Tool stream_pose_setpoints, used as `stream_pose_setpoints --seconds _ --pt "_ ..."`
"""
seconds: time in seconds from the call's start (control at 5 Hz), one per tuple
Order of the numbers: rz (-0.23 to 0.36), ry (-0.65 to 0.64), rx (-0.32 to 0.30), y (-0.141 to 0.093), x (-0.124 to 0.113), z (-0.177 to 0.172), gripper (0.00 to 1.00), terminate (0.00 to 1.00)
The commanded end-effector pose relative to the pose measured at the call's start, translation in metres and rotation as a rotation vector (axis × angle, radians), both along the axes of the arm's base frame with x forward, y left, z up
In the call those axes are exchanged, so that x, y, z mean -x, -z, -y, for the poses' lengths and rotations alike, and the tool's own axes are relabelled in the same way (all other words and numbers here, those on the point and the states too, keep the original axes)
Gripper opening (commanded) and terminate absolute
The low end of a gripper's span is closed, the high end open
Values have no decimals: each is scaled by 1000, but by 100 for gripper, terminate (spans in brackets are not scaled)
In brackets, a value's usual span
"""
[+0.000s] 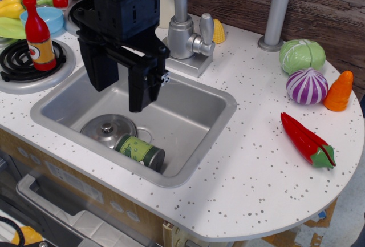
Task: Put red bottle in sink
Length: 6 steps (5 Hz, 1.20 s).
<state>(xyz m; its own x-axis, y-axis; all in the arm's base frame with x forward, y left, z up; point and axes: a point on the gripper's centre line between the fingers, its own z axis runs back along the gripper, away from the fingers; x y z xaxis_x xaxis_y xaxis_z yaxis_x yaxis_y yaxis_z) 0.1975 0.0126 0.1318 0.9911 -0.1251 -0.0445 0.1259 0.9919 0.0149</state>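
Note:
The red bottle (38, 35) stands upright on a black coil burner (17, 61) at the left, with a red cap and a yellow-orange label. The grey sink (188, 110) sits in the white speckled counter and holds a metal lid (107, 130) and a green-labelled can (140, 151) lying on its side. My black gripper (118, 87) hangs above the sink's left half, to the right of the bottle and apart from it. Its two fingers (141, 90) point down, spread apart, with nothing between them.
A grey faucet (185, 30) stands behind the sink. A red chili pepper (307, 141), a purple onion (307, 85), a green cabbage (301, 55), an orange carrot (339, 91) and a corn cob (219, 32) lie on the counter at the right. A blue bowl (47, 17) and yellow vegetables (11, 6) sit at the back left.

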Motion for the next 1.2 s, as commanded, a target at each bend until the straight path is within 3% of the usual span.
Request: stream_pose_setpoints --seconds 0.0,0.2,0.6,1.0 --pt "0 0 0 0 0 0 100 0" --pt "-8 25 -36 -22 -2 -29 100 0" --pt "28 146 -87 -55 -42 -120 100 0" --pt "47 187 -120 -54 -78 -180 100 0"
